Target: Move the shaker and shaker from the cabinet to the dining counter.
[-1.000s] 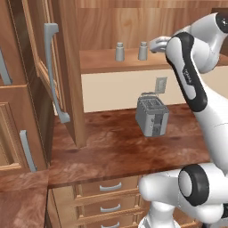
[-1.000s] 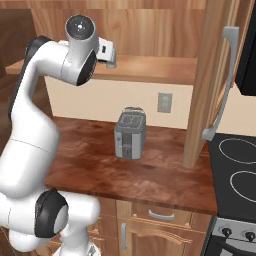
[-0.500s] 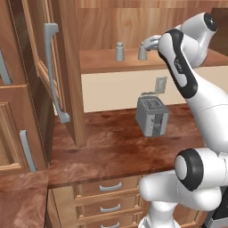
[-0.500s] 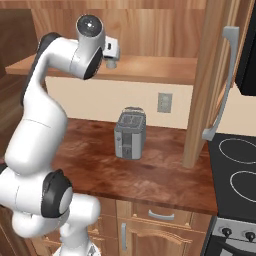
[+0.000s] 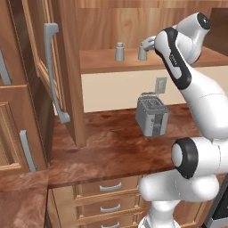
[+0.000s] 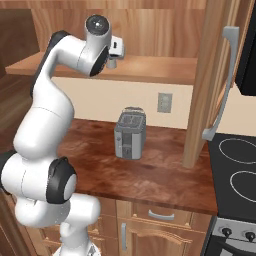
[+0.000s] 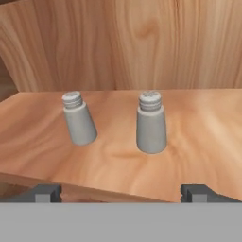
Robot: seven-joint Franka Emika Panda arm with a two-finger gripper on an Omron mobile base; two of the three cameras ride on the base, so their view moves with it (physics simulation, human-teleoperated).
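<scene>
Shakers: both on the cabinet shelf (image 7: 203, 123), upright, apart from each other. In the hand view the near shaker (image 7: 151, 124) sits just right of centre frame, the far shaker (image 7: 78, 119) left of centre. In the left base view they stand at upper centre, one (image 5: 119, 51) clear, the other (image 5: 143, 51) right at the hand.
Fingers: gripper (image 7: 122, 193) spread wide, empty; tips low in the hand view, short of the shelf edge, touching neither shaker.
Cabinet: door (image 5: 53, 75) swung open at left of the left base view.
Done: nothing delivered; neither shaker lifted.
Left: grasp, carry to the dining counter, set down, then repeat for the second.
Judged stage: approach to first pick, likely the near shaker.
Other: toaster (image 5: 152, 116) on the kitchen surface (image 5: 111, 147) below, not involved.
</scene>
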